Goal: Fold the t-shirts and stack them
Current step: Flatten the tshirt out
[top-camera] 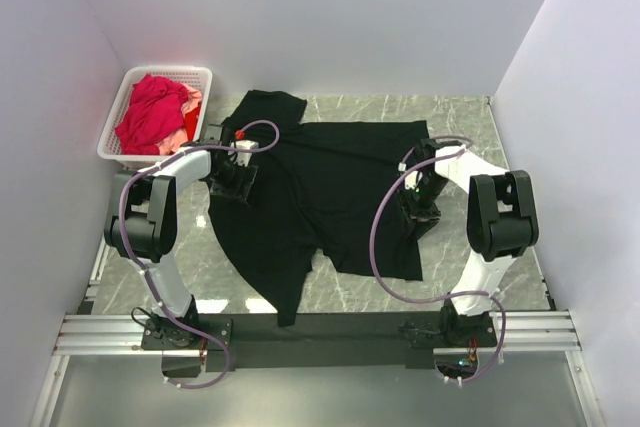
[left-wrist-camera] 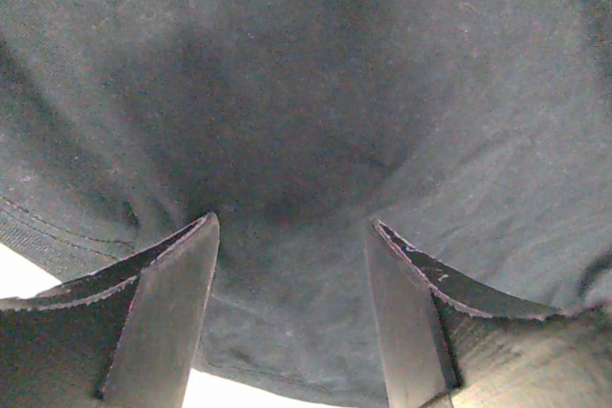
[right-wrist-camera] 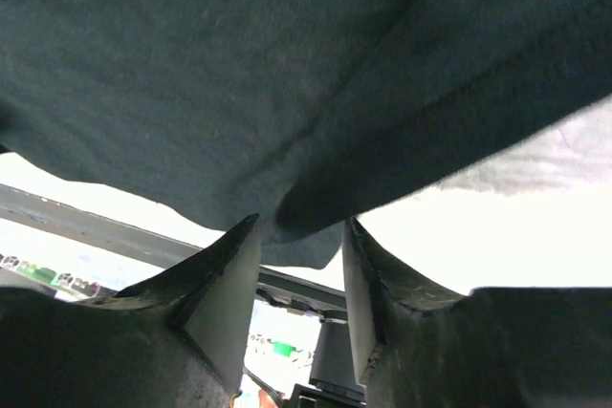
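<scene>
Black t-shirt: est. soft, light, limp. L gripper spread, cloth ahead of tips; R gripper pinching fold. Hold hem corners.

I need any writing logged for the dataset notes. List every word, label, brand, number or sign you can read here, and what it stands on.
No readable text in any view.
black t-shirt: plain, no print or tag showing.
white basket: no label visible.
green blurs below the shirt in the right wrist view: too blurred to read.
</scene>
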Controlling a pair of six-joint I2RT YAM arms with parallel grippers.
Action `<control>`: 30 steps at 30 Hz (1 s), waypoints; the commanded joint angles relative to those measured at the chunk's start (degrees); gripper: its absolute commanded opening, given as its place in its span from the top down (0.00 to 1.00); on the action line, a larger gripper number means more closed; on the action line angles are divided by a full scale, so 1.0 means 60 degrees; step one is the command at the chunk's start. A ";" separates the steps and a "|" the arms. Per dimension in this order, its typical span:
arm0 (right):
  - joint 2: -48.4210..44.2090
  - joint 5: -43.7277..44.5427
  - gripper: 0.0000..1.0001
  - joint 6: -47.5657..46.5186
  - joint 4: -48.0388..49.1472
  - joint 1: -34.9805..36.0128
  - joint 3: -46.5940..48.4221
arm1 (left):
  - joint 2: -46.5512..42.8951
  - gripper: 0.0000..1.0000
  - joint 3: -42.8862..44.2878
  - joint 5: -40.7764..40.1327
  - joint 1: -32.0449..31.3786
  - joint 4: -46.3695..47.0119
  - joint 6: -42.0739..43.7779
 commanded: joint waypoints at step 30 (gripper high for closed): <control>0.0443 0.3176 1.00 -0.1680 0.2108 -0.2208 0.0397 | 0.3369 0.77 0.4237 -0.2165 0.0554 -0.0280 0.0865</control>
